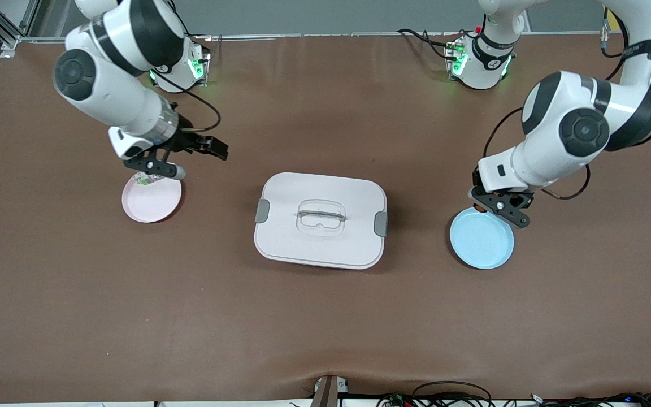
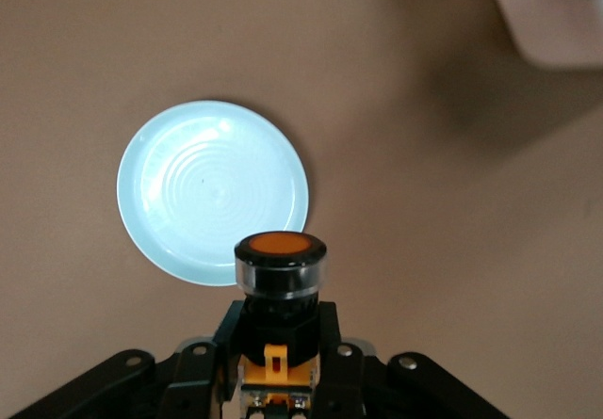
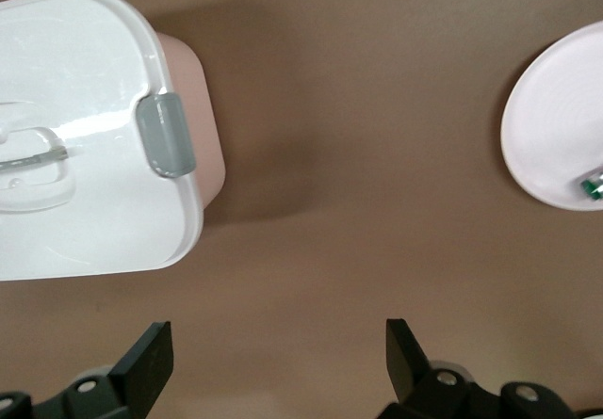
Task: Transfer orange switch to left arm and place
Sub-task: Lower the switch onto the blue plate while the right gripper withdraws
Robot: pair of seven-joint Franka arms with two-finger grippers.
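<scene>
**Switch held, box between the arms**

The left gripper (image 2: 279, 367) clamps the orange switch (image 2: 280, 268) above the blue plate's (image 1: 482, 240) rim. The right gripper (image 1: 181, 161) moves spread over bare table between the pink plate (image 1: 153, 200) and the box. A low crossing could clip the box (image 1: 321, 220) and dislodge the switch.

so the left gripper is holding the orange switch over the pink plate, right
Not quite. The left gripper is shut on the orange switch, but over the rim of the blue plate, as the left wrist view shows.
</scene>
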